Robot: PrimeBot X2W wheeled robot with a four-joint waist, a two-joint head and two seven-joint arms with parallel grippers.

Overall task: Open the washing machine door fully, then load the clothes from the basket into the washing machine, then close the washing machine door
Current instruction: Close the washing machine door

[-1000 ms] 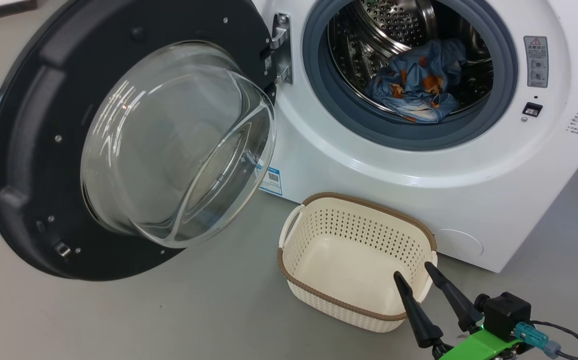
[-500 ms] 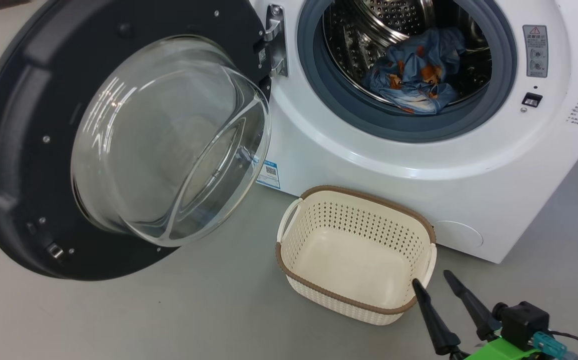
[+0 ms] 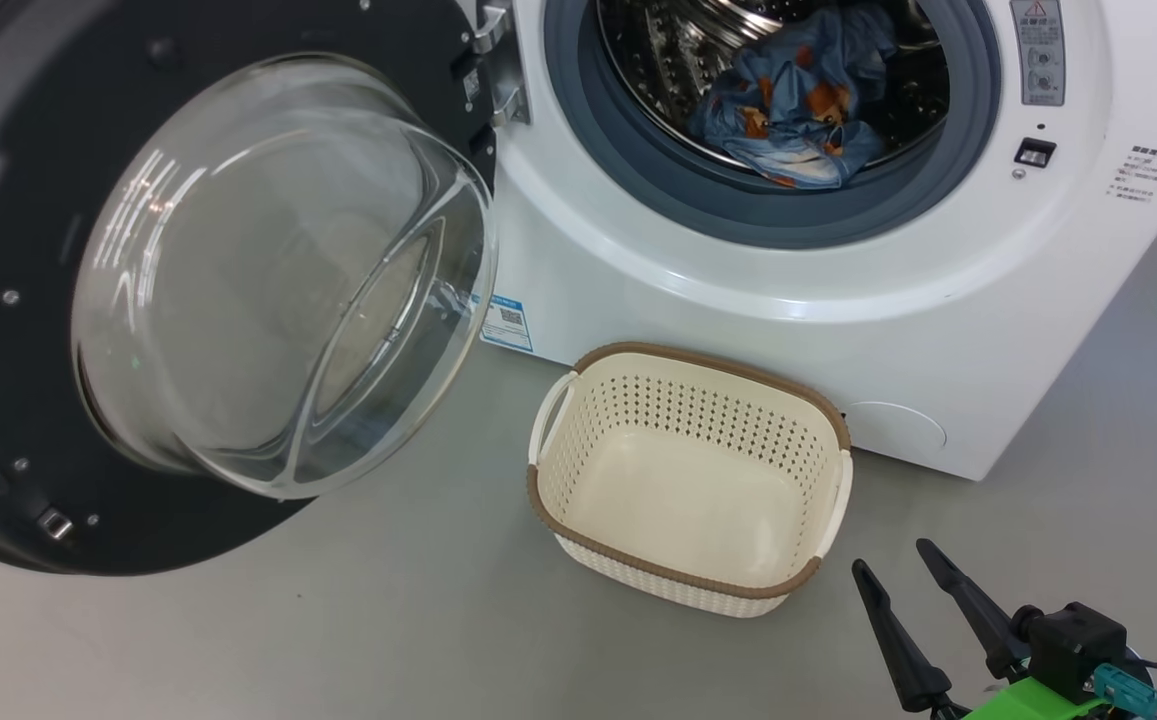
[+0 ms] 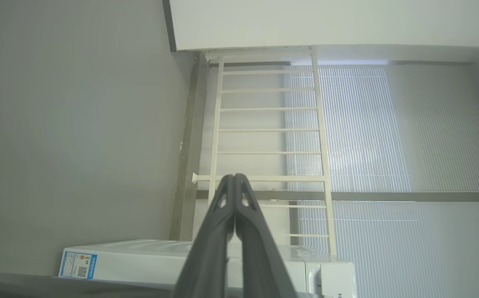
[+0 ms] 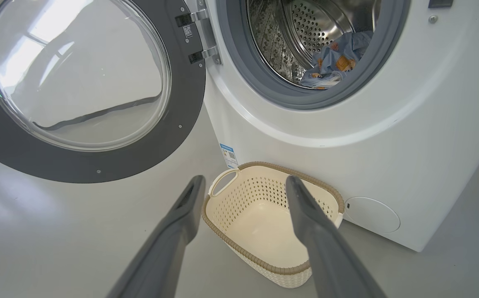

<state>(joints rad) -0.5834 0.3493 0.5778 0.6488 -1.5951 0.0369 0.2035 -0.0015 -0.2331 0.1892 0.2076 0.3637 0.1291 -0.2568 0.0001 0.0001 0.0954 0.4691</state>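
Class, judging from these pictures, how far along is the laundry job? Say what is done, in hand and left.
Done: the washing machine door stands wide open, the clothes lie inside the washing machine, the basket is empty. In hand: nothing; the right claw is open near the basket, the left claw shut. Left: closing the door.
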